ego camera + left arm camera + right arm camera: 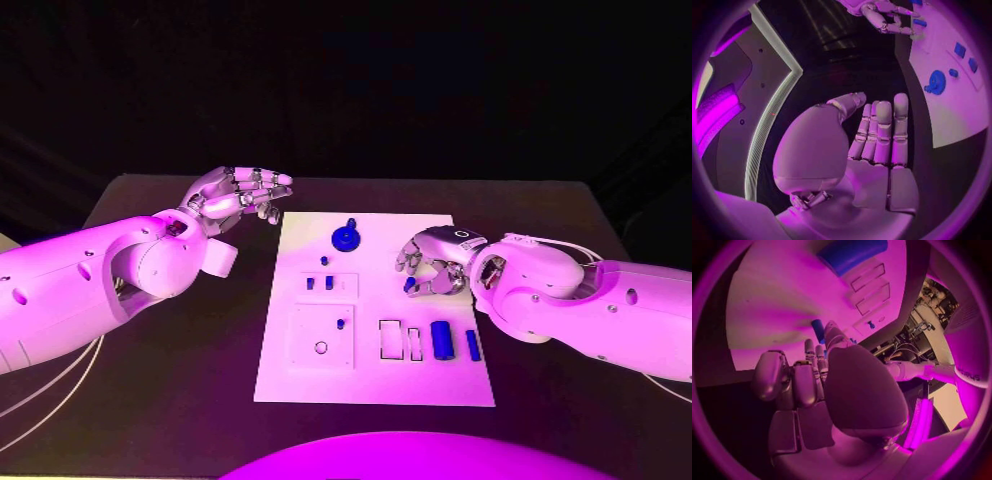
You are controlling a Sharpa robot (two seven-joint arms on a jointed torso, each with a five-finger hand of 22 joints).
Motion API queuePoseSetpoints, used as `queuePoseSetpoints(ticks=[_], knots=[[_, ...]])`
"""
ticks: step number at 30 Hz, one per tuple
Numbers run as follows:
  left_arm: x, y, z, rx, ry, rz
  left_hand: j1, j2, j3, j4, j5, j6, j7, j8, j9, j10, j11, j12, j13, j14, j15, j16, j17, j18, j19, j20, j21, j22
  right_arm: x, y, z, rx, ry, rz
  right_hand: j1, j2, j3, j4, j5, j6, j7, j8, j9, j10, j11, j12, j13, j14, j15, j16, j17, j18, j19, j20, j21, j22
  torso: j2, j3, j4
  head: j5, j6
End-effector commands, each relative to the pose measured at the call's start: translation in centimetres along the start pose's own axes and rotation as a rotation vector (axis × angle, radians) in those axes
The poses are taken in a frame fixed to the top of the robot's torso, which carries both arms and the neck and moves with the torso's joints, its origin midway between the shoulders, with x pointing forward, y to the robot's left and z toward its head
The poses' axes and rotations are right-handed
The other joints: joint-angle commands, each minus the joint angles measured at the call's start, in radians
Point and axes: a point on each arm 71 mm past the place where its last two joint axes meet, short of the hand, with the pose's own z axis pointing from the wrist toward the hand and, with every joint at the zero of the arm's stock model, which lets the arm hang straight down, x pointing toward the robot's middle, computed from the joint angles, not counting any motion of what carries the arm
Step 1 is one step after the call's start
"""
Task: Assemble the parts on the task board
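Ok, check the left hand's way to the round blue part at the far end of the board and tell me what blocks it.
Nothing visible blocks it. The left hand hovers off the task board's far left corner, holding nothing, and only bare white board lies between it and the round blue part. The right hand is at the opposite edge.

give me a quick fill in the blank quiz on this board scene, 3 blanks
1. The right hand reaches for a small ____ part on the task board.
2. The left hand hovers over the black ____, holding nothing.
3. The round blue part lies near the board's ____ edge.

Missing words: blue; table; far
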Motion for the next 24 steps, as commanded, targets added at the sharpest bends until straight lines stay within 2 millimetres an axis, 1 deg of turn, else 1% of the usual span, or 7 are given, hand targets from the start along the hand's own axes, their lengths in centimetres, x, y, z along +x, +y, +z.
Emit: queuePoseSetpoints(ticks=[1,3,5,10,19,24], knots=[[0.21,-0.08,0.04,0.007,0.016,-0.012,-0.003,0.011,-0.001,-0.007,0.006,-0.005,-0.001,0.006,0.001,-0.010,0.001,0.002,-0.001,-0.003,0.001,-0.006,0.001,0.016,0.005,0.003,-0.004,-0.002,0.14,0.30,0.02,-0.016,-0.010,-0.016,-0.002,0.012,0.015,0.000,0.007,0.014,0.003,0.007,-0.003,0.019,-0.002,-0.008,-0.001,0.024,-0.009,0.007,0.004,-0.013,0.010,-0.004,0.010,0.009,0.000,0.0001,-0.0004,0.001,-0.001],[0.20,-0.08,0.04,0.007,0.016,-0.012,-0.003,0.011,-0.001,-0.007,0.006,-0.005,-0.001,0.006,0.001,-0.010,0.001,0.002,-0.001,-0.003,0.001,-0.006,0.001,0.016,0.005,0.003,-0.004,-0.002,0.28,0.41,0.03,-0.020,-0.006,-0.015,0.000,0.016,0.032,0.000,0.013,0.034,0.006,0.014,-0.004,0.037,-0.004,-0.015,0.000,0.025,-0.012,0.010,0.008,-0.015,0.013,-0.006,0.018,0.017,0.000,-0.0003,-0.0009,0.001,-0.002],[0.20,-0.07,0.04,0.006,0.016,-0.012,-0.003,0.011,-0.001,-0.007,0.006,-0.005,-0.001,0.006,0.001,-0.010,0.001,0.002,-0.001,-0.003,0.001,-0.006,0.001,0.016,0.005,0.003,-0.004,-0.002,0.37,0.43,0.04,-0.020,-0.003,-0.015,0.000,0.016,0.037,0.000,0.014,0.038,0.007,0.015,-0.004,0.043,-0.005,-0.018,-0.001,0.025,-0.012,0.010,0.008,-0.015,0.014,-0.007,0.020,0.020,0.000,-0.0003,-0.0009,0.001,-0.002],[0.14,-0.06,0.01,0.005,0.014,-0.011,-0.003,0.011,-0.001,-0.007,0.006,-0.005,-0.001,0.006,0.001,-0.010,0.001,0.002,-0.001,-0.003,0.001,-0.006,0.001,0.016,0.005,0.003,-0.004,-0.002,0.60,0.27,0.07,-0.013,0.010,-0.024,-0.001,0.013,0.071,0.000,0.023,0.066,0.012,0.020,-0.007,0.076,-0.009,-0.036,-0.001,0.027,-0.015,0.015,0.014,-0.018,0.019,-0.011,0.034,0.035,-0.001,-0.0003,-0.0002,-0.001,-0.005],[0.05,-0.05,-0.03,0.003,0.012,-0.010,-0.003,0.013,-0.001,-0.007,0.007,-0.005,-0.001,0.007,0.002,-0.010,0.001,0.004,-0.001,-0.002,0.001,-0.005,0.001,0.016,0.005,0.003,-0.005,-0.002,0.64,0.15,0.05,-0.007,0.008,-0.041,0.002,0.007,0.104,0.000,0.033,0.084,0.016,0.023,-0.009,0.095,-0.011,-0.055,-0.002,0.028,-0.017,0.018,0.018,-0.021,0.022,-0.014,0.044,0.047,-0.001,-0.0001,-0.0007,-0.002,-0.006],[0.04,-0.04,-0.03,0.002,0.012,-0.010,-0.003,0.013,-0.001,-0.007,0.007,-0.005,-0.001,0.007,0.002,-0.010,0.001,0.004,-0.001,-0.002,0.001,-0.005,0.001,0.016,0.005,0.003,-0.005,-0.002,0.61,0.29,0.04,-0.012,0.002,-0.042,0.001,0.000,0.120,0.000,0.033,0.088,0.017,0.022,-0.010,0.094,-0.009,-0.068,-0.003,0.027,-0.016,0.017,0.016,-0.021,0.022,-0.014,0.045,0.048,-0.001,-0.0005,-0.0005,-0.004,-0.005]])
